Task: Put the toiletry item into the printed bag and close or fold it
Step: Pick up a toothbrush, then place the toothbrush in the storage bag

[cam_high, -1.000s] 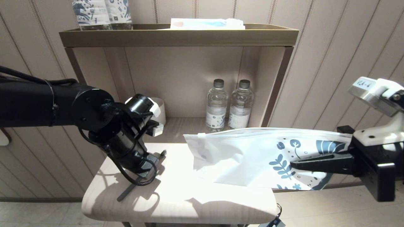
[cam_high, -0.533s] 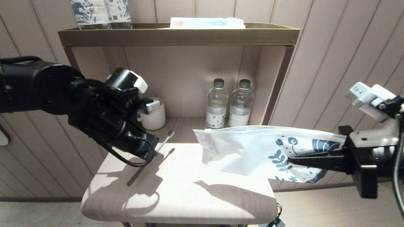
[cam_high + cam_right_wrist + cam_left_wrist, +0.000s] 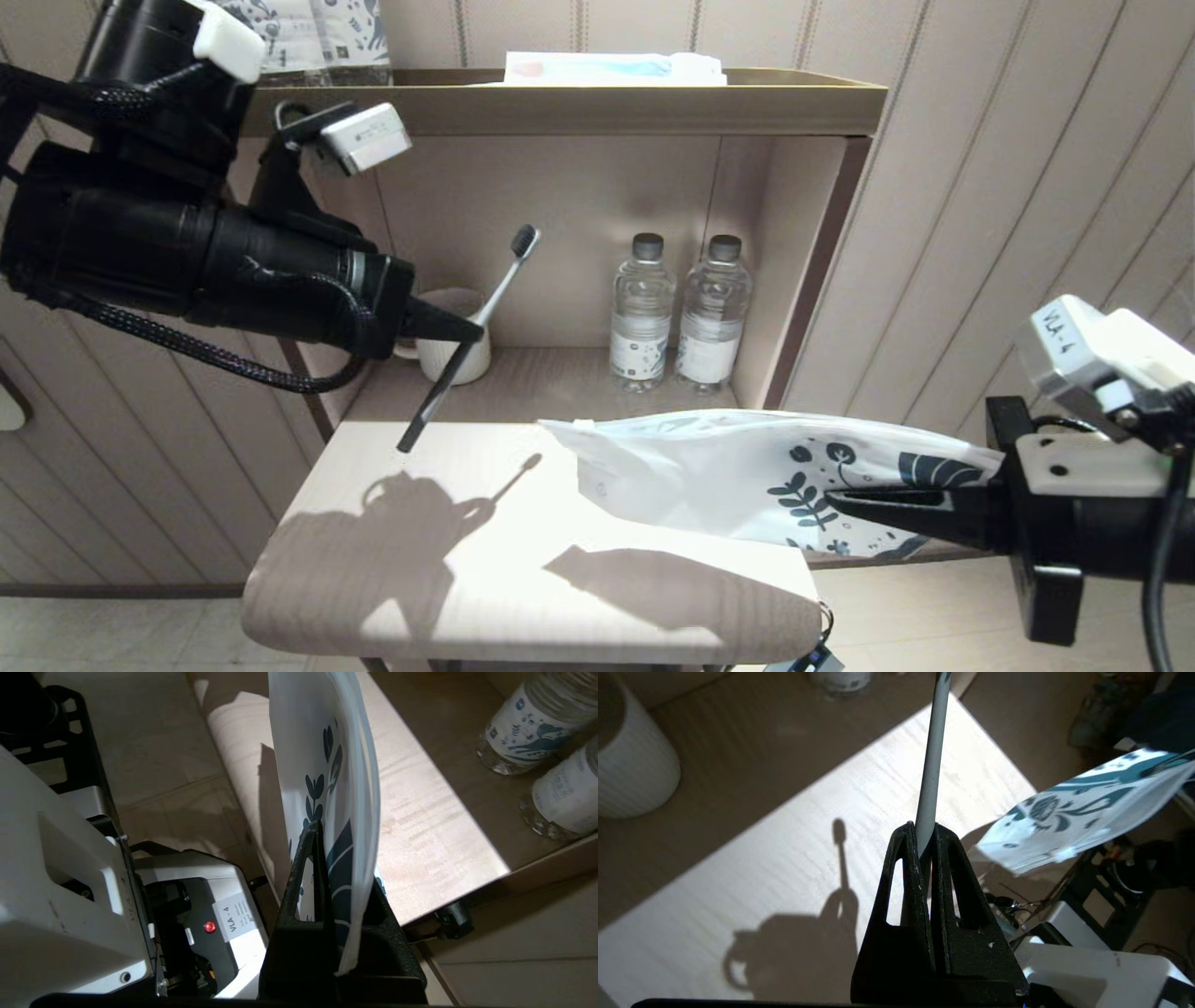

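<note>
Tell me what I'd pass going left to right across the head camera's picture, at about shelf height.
Left gripper pinching the toothbrush → white cup behind it → two water bottles → printed bag held in the air → right gripper clamped on its printed end.

Strong directional light on pale tabletop [image 3: 523, 560], near-glare mid-surface. Hard dark shadows there: arm and toothbrush [image 3: 471, 327] silhouette at left, bag [image 3: 709, 467] shadow toward front. Shelf recess [image 3: 560, 233] dimmer, evenly lit. Wrist views darker, contrasty; black gripper fingers [image 3: 920, 905] close to lens, soft; bag edge slightly blurred.
</note>
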